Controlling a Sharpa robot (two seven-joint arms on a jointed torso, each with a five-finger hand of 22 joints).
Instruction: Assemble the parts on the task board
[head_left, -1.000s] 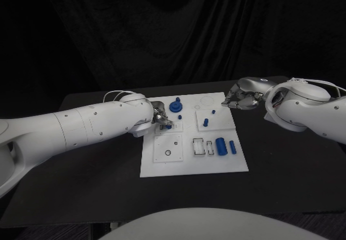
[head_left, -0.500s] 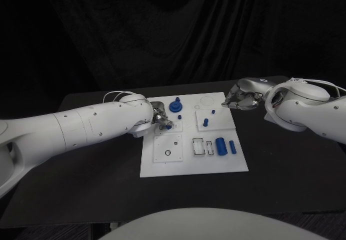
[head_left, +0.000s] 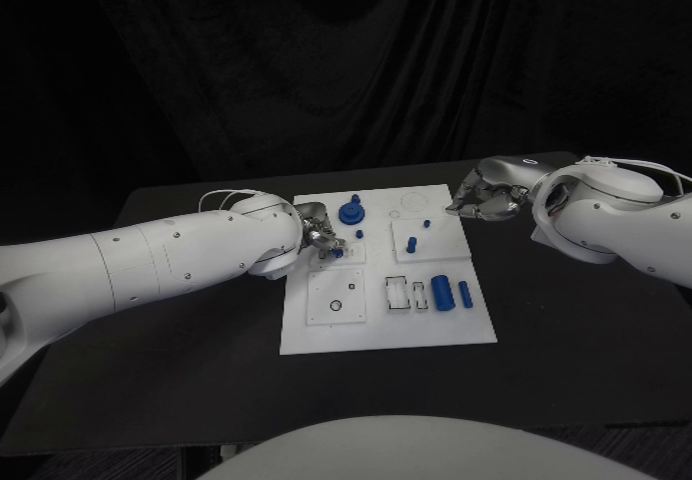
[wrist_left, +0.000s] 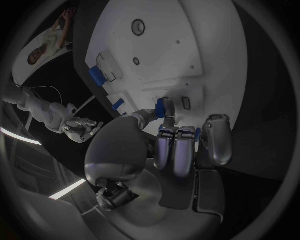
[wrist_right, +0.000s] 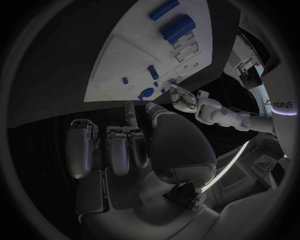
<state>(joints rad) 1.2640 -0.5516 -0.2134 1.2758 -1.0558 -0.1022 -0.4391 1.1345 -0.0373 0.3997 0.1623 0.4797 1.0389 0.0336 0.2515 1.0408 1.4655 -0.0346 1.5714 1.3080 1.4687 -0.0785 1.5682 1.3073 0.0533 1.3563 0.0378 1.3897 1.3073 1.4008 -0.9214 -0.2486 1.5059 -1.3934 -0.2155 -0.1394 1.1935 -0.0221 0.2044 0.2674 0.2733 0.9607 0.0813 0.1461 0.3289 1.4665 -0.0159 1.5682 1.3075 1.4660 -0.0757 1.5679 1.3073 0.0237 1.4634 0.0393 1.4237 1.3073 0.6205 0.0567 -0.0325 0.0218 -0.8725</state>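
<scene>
The silver left hand (head_left: 320, 241) is pinching a small blue cylindrical part (wrist_left: 160, 107) at its fingertips over the flat white task board (head_left: 378, 320). The silver right hand (head_left: 480, 197) is hovering past the board's far corner, fingers curled, holding nothing.

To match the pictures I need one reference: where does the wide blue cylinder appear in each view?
Head view: the wide blue cylinder lies on the task board, right part.
Left wrist view: the cylinder lies at the board's edge.
Right wrist view: the cylinder lies beyond the fingers.
Shared landmark: the rectangular slots beside it.
</scene>
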